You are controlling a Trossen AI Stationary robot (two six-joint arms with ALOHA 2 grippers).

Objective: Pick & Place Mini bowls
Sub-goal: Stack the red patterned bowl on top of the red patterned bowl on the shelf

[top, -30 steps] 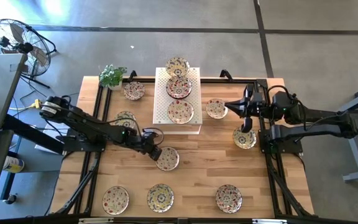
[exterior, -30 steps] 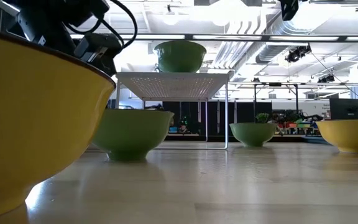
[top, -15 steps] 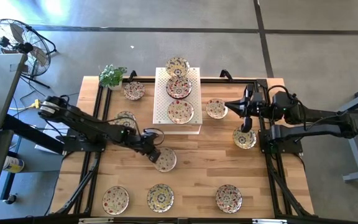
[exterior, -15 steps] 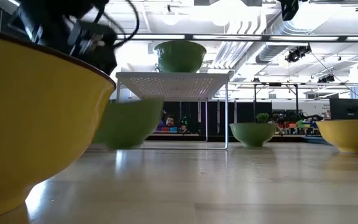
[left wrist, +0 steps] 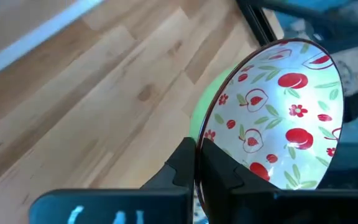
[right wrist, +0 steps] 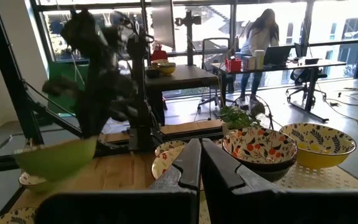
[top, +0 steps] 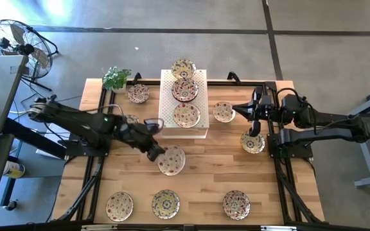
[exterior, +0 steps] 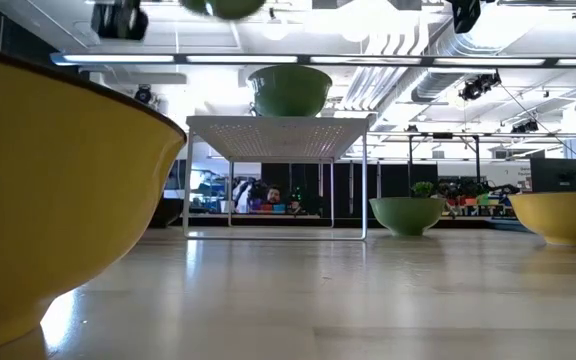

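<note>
The left gripper (top: 157, 153) is clamped on the rim of a mini bowl (top: 172, 160) with red fruit print inside and a green outside, holding it tilted above the wooden table (top: 217, 173), just in front of the white perforated block (top: 202, 122). That block carries more bowls, two of them stacked. The right gripper (top: 238, 109), fingers together and holding nothing, waits beside another bowl (top: 223, 111).

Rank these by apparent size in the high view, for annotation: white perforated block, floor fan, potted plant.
1. white perforated block
2. floor fan, though it sits lower, farther from the camera
3. potted plant
</note>
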